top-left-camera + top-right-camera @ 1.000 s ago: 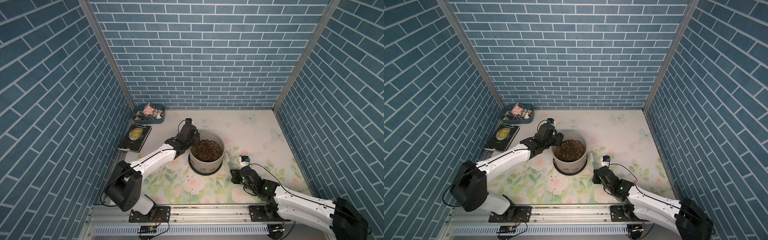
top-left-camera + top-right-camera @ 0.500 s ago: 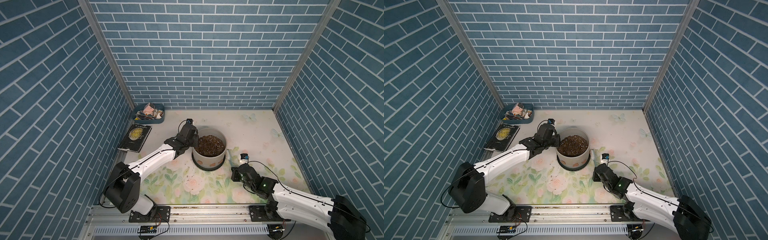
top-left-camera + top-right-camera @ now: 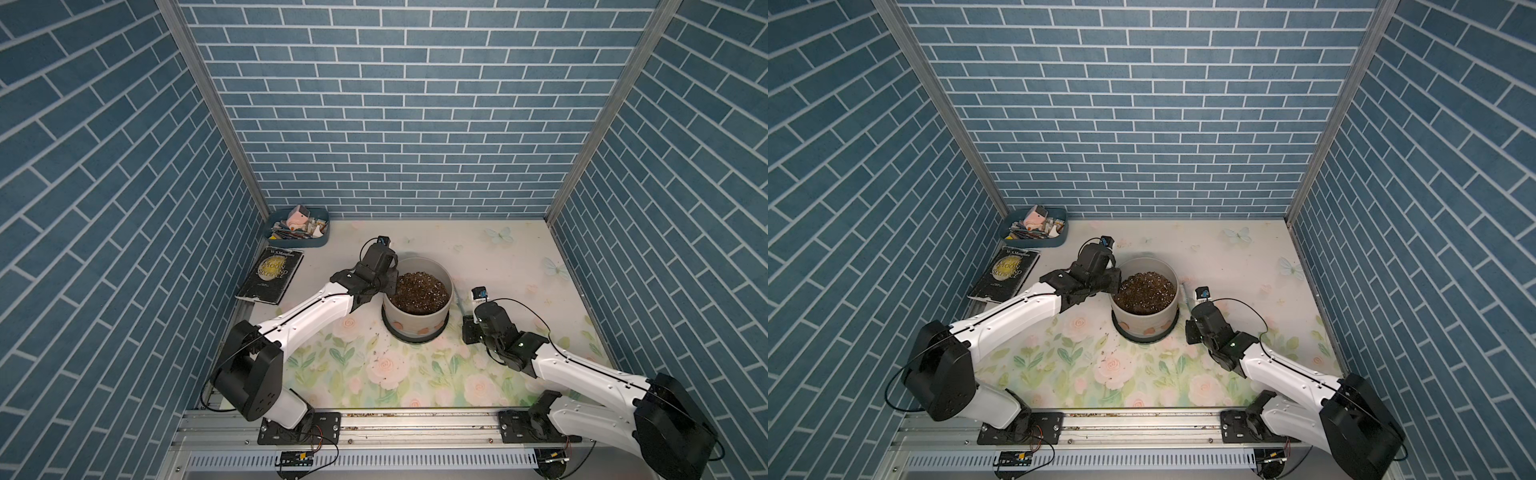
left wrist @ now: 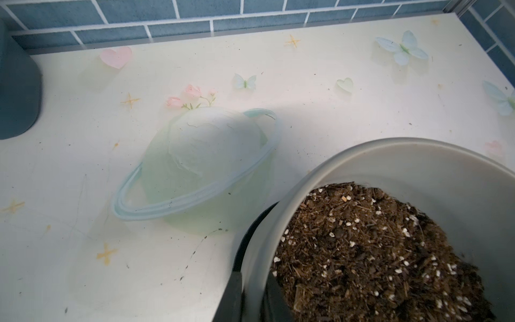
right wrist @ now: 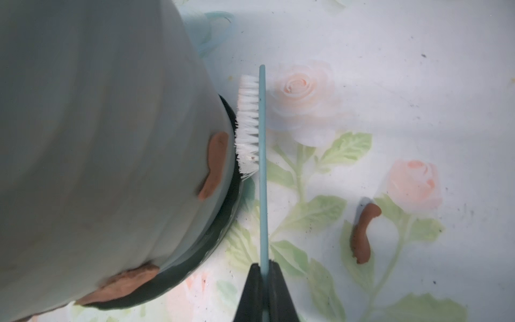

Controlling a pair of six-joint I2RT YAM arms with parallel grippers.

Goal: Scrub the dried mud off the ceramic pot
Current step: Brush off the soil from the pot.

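Note:
The pale grey ceramic pot stands mid-table on a black saucer, with dark speckled soil inside. My left gripper is shut on the pot's rim, one finger outside the wall and one inside it. Brown dried mud shows as blotches low on the pot wall, with another blotch near the saucer. My right gripper is shut on a thin blue-handled brush. Its white bristles press against the pot's base beside the mud.
A loose brown mud flake lies on the floral mat right of the brush. A blue tray of small items sits in the back left corner, with a dark book in front of it. Brick-patterned walls enclose three sides.
My left gripper has closed on the pot's rim and the pot shifted slightly right and back. The right arm moved the brush forward against the pot's right side.

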